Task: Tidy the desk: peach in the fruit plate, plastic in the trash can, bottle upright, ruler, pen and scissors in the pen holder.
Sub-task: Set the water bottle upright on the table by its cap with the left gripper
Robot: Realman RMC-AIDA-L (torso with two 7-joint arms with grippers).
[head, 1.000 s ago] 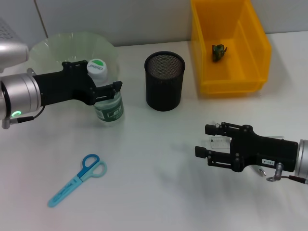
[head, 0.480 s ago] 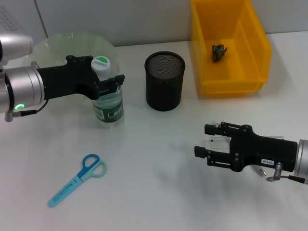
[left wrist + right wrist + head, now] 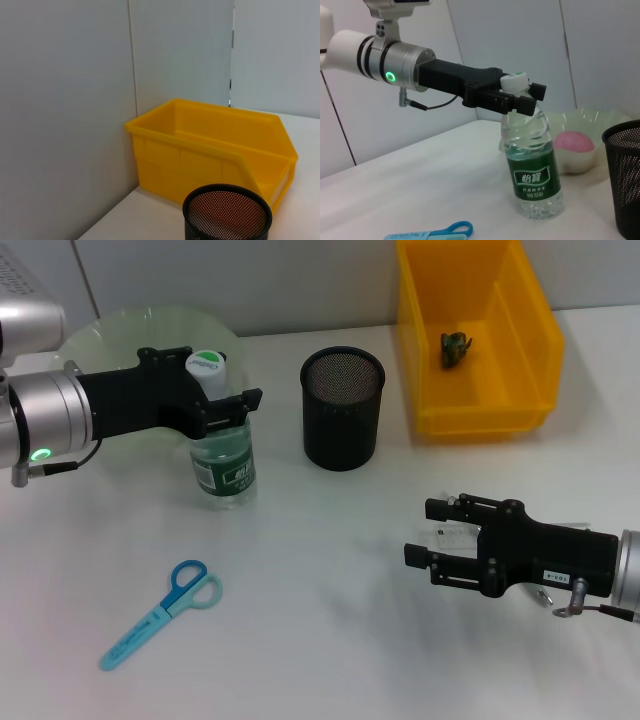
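Bottle (image 3: 224,455) stands upright beside the fruit plate (image 3: 100,345), its neck grasped by the left gripper (image 3: 228,408); the right gripper (image 3: 428,552) hovers released over the desk (image 3: 320,620).

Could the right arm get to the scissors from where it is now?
Probably yes. The scissors lie flat on bare table, and nothing stands between them and the right gripper. It would be a long cross-body reach though; the left gripper, at the bottle, is nearer.
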